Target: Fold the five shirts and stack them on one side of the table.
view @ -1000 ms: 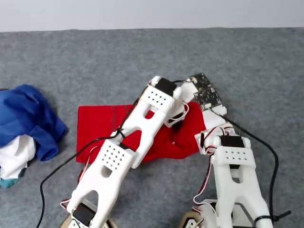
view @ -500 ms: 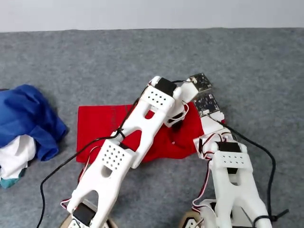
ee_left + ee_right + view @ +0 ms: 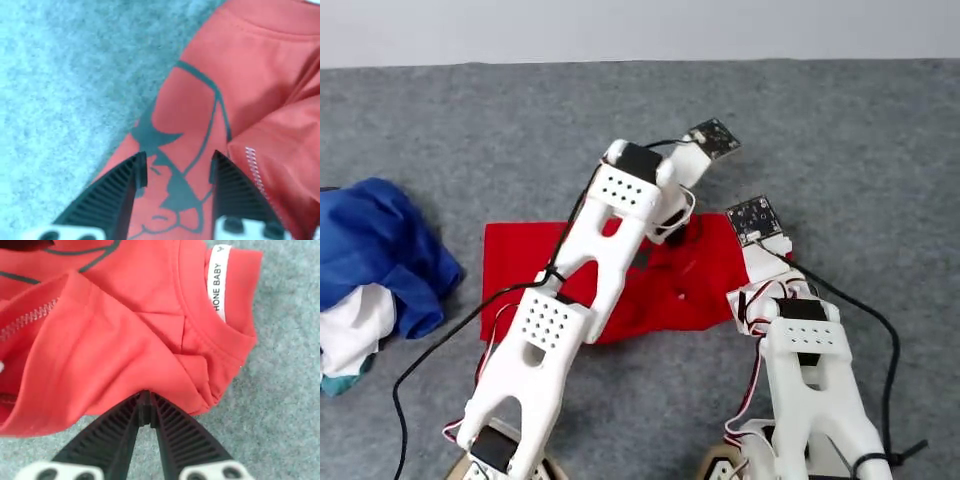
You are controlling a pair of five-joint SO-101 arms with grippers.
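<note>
A red shirt point(image 3: 525, 265) with a dark print lies partly folded mid-table. My left gripper point(image 3: 177, 167) is open just above the printed part, near the shirt's far edge; from above it sits at the arm's end point(image 3: 670, 222). The shirt's neck label point(image 3: 219, 280) and a bunched fold face the right wrist camera. My right gripper point(image 3: 145, 399) is shut and empty, just above the red shirt's edge point(image 3: 150, 365) at its right side. A heap at the table's left holds a blue shirt point(image 3: 370, 245), a white shirt point(image 3: 355, 325) and a teal one point(image 3: 335, 385).
Grey carpet-like table top point(image 3: 860, 140) lies bare on the right and along the back. Both arm bases stand at the near edge, with black cables point(image 3: 890, 330) trailing beside them. The left arm's body point(image 3: 570, 300) crosses over the red shirt.
The left arm has swung up and toward the far left, off the shirt's right part. The right arm has barely moved; the shirt's right side looks the same.
</note>
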